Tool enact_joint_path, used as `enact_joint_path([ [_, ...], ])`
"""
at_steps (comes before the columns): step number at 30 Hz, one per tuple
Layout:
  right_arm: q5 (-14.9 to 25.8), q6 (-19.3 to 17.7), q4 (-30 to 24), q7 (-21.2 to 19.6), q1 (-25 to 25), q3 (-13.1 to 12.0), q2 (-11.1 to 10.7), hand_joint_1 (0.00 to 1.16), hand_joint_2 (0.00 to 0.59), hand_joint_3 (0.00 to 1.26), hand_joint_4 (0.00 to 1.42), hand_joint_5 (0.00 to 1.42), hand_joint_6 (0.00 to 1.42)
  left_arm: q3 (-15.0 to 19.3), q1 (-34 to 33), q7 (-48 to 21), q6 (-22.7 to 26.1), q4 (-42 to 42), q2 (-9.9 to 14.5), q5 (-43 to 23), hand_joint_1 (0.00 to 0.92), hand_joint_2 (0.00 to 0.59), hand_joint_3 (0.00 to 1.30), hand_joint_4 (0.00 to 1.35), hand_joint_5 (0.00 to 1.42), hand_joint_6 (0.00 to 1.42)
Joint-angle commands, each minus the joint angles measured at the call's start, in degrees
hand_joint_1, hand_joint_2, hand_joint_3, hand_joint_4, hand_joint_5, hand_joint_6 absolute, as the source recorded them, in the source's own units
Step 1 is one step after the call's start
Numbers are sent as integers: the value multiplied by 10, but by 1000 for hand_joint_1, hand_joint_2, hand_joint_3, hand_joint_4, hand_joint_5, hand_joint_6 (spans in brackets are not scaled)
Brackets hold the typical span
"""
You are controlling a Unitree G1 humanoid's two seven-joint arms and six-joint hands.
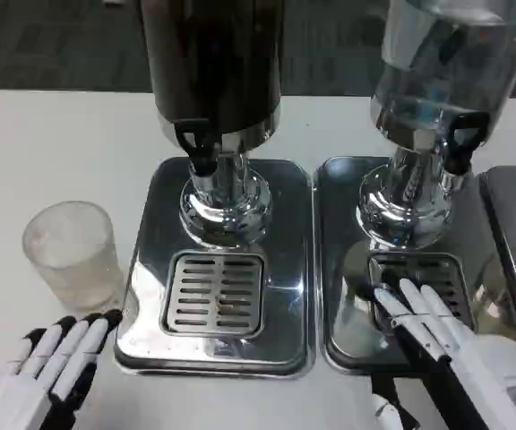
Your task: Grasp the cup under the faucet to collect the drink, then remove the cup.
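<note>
Cup [70, 253] on worktop [25, 152], 12 o'clock of released left hand [52, 367]; not under faucet [200, 148]. Right hand [446, 345] released. Risk: careless reach topples cup.

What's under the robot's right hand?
The right hand lies over the slotted drain grate of the right-side dispenser's steel drip tray. A few slots show above the fingertips; the rest is covered.

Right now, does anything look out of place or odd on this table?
Yes. The frosted translucent cup stands on the white table, left of the dark dispenser's steel drip tray, not under its black faucet. The right hand's fingers hover above the other tray's grate.
</note>
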Motion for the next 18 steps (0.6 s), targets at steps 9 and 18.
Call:
enact_joint_path([
  [9, 7, -1, 6, 2, 0, -1, 2, 488, 585, 105, 0, 0, 145, -3, -3, -4, -4, 5, 12, 0, 0, 66, 0, 0, 0, 0],
  [18, -8, 16, 0, 8, -7, 17, 18, 487, 585, 105, 1, 0, 147, 19, -2, 8, -31, 28, 18, -36, 0, 70, 0, 0, 0, 0],
])
